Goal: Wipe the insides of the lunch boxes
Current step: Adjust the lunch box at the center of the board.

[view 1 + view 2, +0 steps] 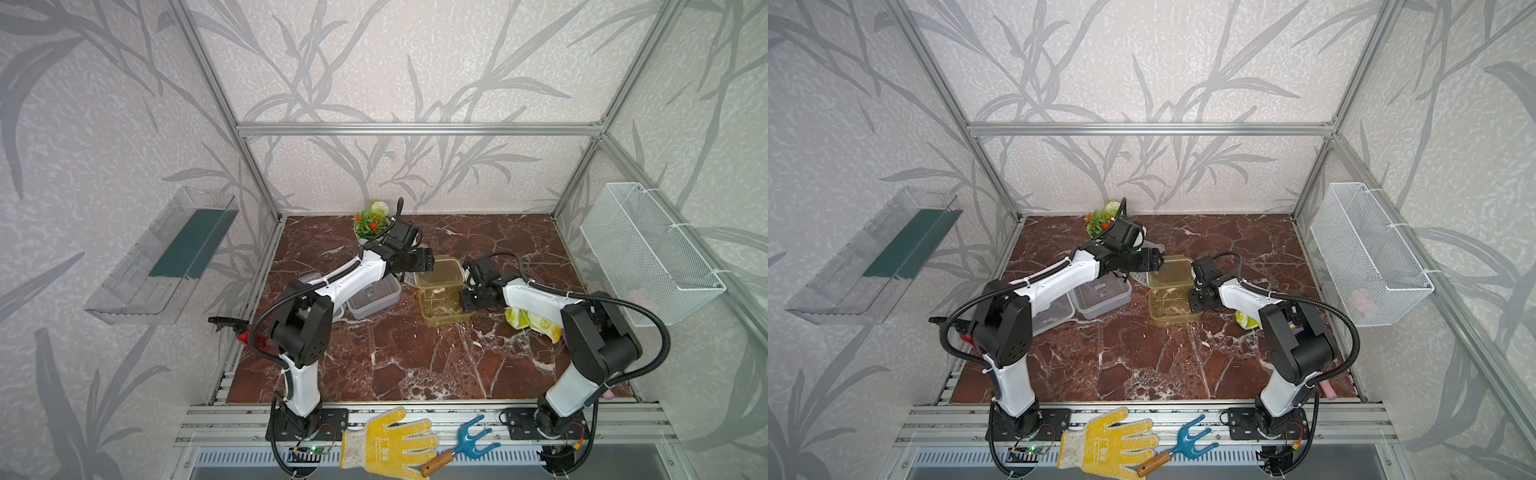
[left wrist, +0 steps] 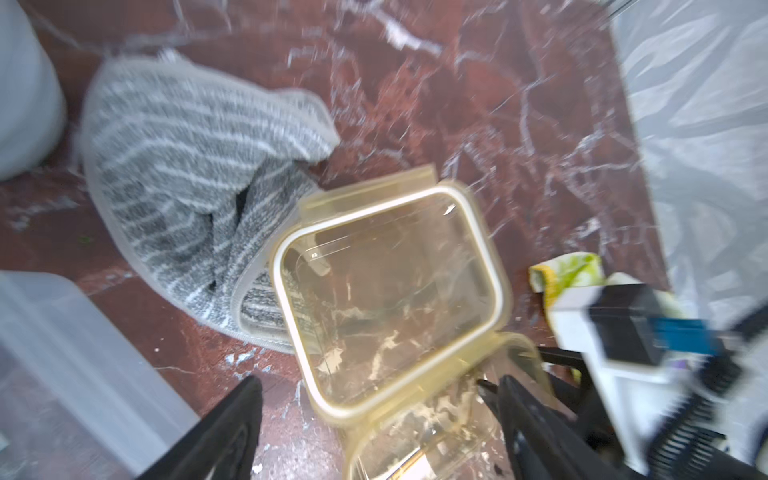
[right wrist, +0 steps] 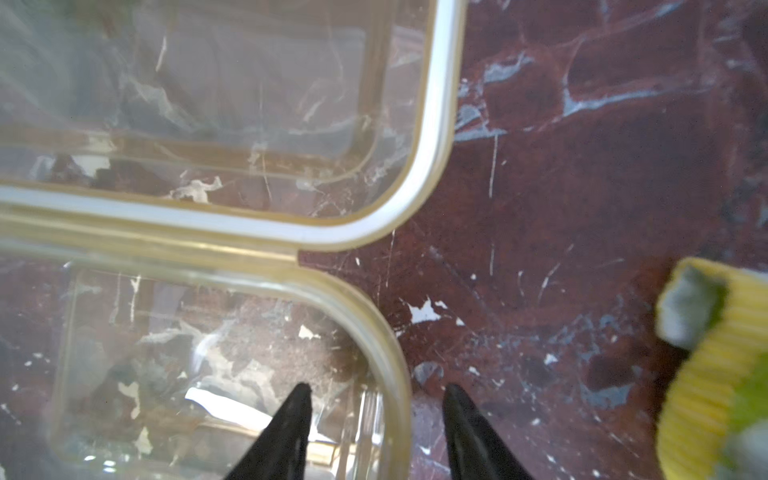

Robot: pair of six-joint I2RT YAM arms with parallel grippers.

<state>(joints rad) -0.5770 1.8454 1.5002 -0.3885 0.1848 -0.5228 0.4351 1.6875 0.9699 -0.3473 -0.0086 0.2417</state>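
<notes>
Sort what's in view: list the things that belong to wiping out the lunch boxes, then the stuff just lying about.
For the job:
- amber lunch box, open, lid flipped back
- clear grey lunch box, open
- grey striped cloth beside the amber lid
- lemon-print cloth under the right arm

Lying about:
- flower pot
- yellow glove
- blue hand fork
- wire basket
- wall tray

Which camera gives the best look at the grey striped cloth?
The left wrist view: the grey striped cloth lies crumpled, its edge under the amber lid. A top view shows only a sliver behind the left arm; the right wrist view shows none.
</notes>
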